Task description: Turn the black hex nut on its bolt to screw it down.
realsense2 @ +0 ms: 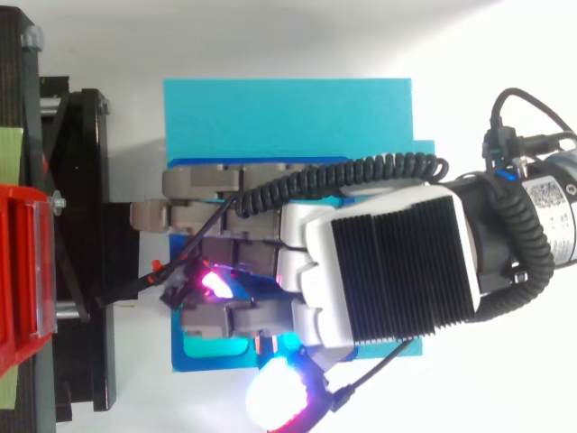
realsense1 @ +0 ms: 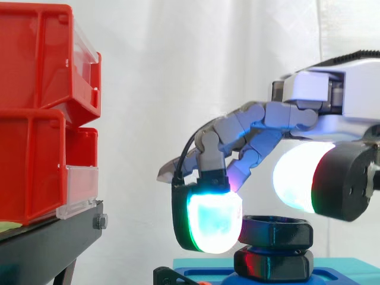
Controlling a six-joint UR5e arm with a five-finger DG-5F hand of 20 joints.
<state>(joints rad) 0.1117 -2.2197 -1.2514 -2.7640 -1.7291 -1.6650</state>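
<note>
The black hex nut lies between the fingers and the thumb pad, directly above a second black hex piece on the blue base. One glowing finger pad sits against the nut's side. The thumb pad hangs above the nut and apart from it. The hand is spread apart, not clamped on the nut. Red bins on a black stand are well beyond the fingers.

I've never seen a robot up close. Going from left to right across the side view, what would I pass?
Red bins stacked on the black stand → black hex nut over the blue base → the robot hand, placed by its palm at the right edge, as it reaches left over the nut.
</note>
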